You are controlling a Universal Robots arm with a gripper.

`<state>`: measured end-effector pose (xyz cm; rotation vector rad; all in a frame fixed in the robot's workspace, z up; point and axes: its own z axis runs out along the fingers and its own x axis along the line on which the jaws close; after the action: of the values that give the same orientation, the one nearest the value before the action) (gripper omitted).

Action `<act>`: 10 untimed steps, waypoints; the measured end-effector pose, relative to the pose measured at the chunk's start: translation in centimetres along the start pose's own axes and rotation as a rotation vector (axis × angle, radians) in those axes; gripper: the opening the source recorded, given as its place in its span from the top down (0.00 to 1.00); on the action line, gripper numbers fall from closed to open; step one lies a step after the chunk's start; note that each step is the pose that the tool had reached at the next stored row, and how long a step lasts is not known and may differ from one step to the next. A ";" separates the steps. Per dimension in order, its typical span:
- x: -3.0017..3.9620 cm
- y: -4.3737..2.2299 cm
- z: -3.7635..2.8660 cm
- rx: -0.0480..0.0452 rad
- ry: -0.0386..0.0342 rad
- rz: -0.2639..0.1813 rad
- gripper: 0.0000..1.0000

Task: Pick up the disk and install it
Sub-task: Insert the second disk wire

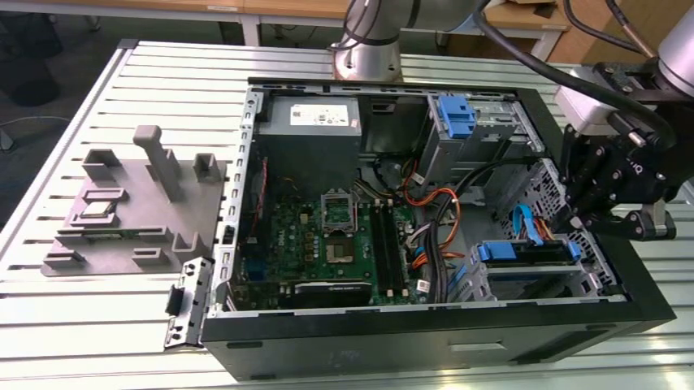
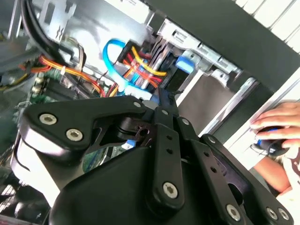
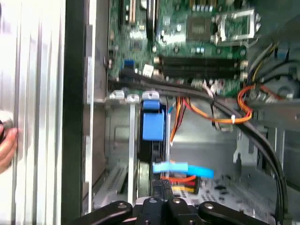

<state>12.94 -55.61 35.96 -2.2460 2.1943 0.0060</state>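
Observation:
The disk point(image 1: 526, 252) sits in the lower drive cage of the open computer case point(image 1: 434, 345), at the exterior view's right, framed by its blue carrier. Both wrist views show it edge-on, the blue tab point(image 2: 186, 63) point(image 3: 152, 126) facing up toward me. My black gripper point(image 1: 580, 218) point(image 2: 161, 101) point(image 3: 161, 185) hangs over the case's right wall at the disk's cabled end. Its fingers are drawn together with nothing seen between them. Blue, red and yellow cables point(image 3: 180, 171) run between the fingertips and the disk, so I cannot tell whether they touch it.
Inside the case are the motherboard point(image 1: 325, 244), a grey power supply point(image 1: 312, 118), orange cables point(image 1: 440, 207) and a bare blue bracket point(image 1: 456, 114) in the upper bay. A grey fixture point(image 1: 130, 203) stands at the exterior view's left. A person's hand point(image 2: 279, 122) rests beside the case.

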 end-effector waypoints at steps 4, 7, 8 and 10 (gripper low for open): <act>0.01 0.00 -0.06 -0.0016 0.0004 0.000 0.90; 0.01 0.00 -0.34 -0.0016 -0.0001 0.001 0.90; 0.01 0.00 -0.34 -0.0016 -0.0002 0.001 0.90; 0.00 0.00 -0.34 -0.0016 -0.0002 0.001 0.90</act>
<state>12.94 -55.61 36.30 -2.2456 2.1963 0.0079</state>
